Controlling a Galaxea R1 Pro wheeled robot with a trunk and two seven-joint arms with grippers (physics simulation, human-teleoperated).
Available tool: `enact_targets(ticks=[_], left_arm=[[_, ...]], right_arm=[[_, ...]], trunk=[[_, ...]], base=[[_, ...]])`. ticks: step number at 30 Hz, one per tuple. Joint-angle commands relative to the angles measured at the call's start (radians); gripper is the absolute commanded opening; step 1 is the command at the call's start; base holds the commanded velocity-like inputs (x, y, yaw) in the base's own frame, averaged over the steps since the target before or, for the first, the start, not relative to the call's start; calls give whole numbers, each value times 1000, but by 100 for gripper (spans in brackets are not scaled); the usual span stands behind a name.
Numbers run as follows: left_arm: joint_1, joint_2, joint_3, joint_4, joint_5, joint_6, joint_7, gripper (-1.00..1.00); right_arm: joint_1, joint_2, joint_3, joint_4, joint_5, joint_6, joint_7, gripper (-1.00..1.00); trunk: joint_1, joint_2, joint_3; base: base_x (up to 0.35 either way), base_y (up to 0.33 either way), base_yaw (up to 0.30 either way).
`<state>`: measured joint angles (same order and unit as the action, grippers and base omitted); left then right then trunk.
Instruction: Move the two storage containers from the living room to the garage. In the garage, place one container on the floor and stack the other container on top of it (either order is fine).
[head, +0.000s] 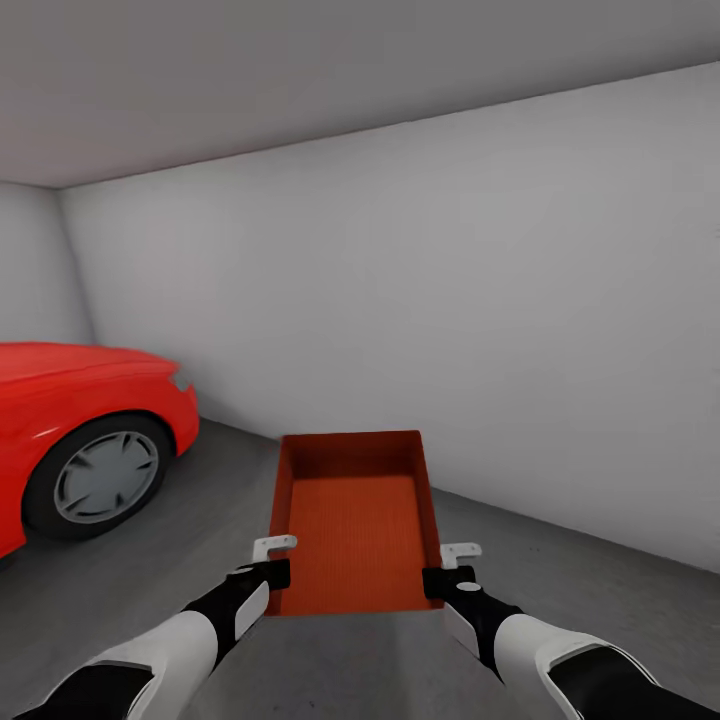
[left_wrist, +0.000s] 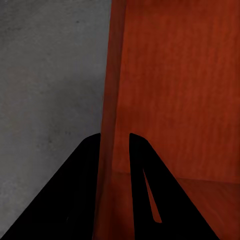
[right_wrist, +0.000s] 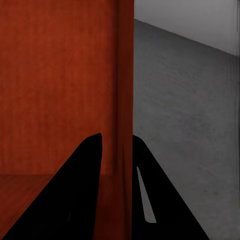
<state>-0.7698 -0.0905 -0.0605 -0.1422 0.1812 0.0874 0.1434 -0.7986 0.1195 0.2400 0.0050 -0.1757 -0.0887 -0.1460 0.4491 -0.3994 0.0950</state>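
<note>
Hanging low in the middle of the head view, the red-orange bin (head: 352, 520) is held above the grey concrete floor (head: 150, 590), open top up, empty. The left gripper (head: 272, 574) pinches its left long wall near the front corner, and the right gripper (head: 442, 580) pinches the right wall opposite; each wrist view shows one finger inside and one outside the thin wall (left_wrist: 107, 100), clamped narrow on it. Both grips sit at the near end, so the far end could sag or the wall slip out if one arm moves faster. Dropping it from this height might leave it crooked. A red car (head: 80, 430) stands at the left, well apart, before the pale wall (head: 450, 280).
</note>
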Motion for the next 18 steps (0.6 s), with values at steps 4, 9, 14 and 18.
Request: enact_targets(ticks=[4, 9, 14, 18], left_arm=[[0, 26, 16, -6, -14, 3, 24, -100], [0, 26, 16, -6, -14, 3, 24, -100], [0, 26, 16, -6, -14, 3, 24, -100], [0, 26, 16, -7, -14, 3, 24, -100]], right_arm=[[-1, 0, 5, 15, -26, -6, -6, -100], [-1, 0, 5, 15, -25, -6, -6, -100], [-1, 0, 5, 15, -25, -6, -5, -100], [-1, 0, 5, 15, -25, -6, -4, -100]], trunk=[[1, -1, 0], [1, -1, 0], [1, -1, 0], [1, -1, 0]], base=[[312, 188, -285], [312, 188, -285], [311, 188, -285], [311, 188, -285]])
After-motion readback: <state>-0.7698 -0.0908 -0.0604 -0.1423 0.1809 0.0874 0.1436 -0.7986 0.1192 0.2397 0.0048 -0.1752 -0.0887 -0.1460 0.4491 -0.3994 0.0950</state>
